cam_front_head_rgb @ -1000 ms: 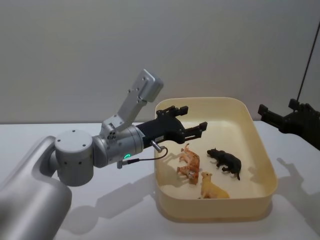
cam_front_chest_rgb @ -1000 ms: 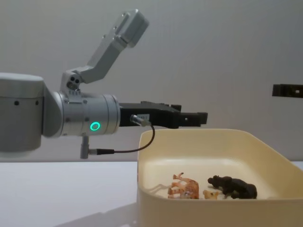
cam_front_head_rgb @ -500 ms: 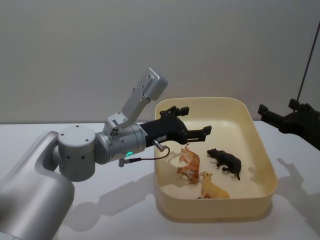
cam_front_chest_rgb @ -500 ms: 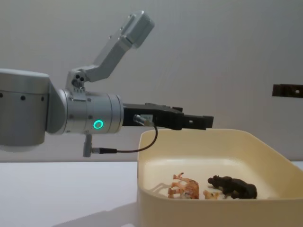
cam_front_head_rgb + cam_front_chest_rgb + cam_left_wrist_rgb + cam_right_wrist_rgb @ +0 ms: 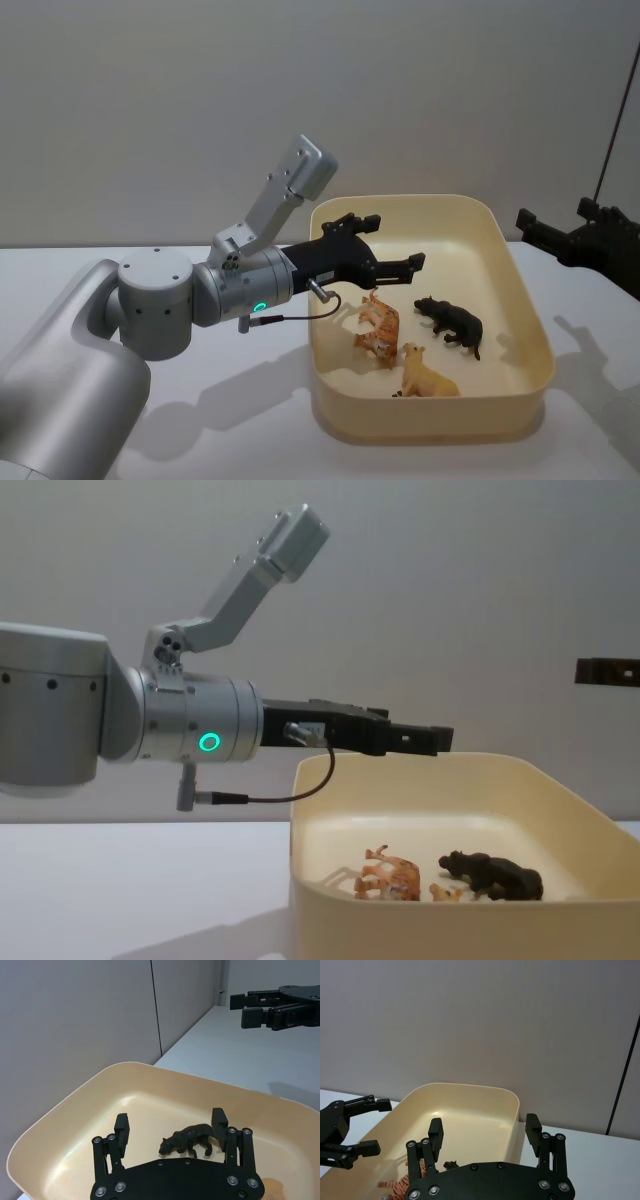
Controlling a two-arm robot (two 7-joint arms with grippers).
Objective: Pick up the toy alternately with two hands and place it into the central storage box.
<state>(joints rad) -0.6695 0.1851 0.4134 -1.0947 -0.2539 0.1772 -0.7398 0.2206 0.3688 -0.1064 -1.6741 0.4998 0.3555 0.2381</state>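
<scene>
Inside the central storage box (image 5: 520,400), spread across its middle, lie three toys: an orange tiger (image 5: 379,326), a tan animal (image 5: 424,375) and a black animal (image 5: 453,322), so the placing looks largely done, with no toy visible on the white table (image 5: 250,420). The left gripper (image 5: 385,245) hangs over the box's left rim, jaws apart and empty. The right gripper (image 5: 545,232) hovers off the box's right side, jaws apart too; nothing blocks either.

I count three toy animals: one orange tiger (image 5: 379,325), one black bear (image 5: 452,323) and one tan figure (image 5: 424,375). I count one cream storage box (image 5: 520,290) and two pincers, the left pincer (image 5: 385,246) and the right pincer (image 5: 560,232).
</scene>
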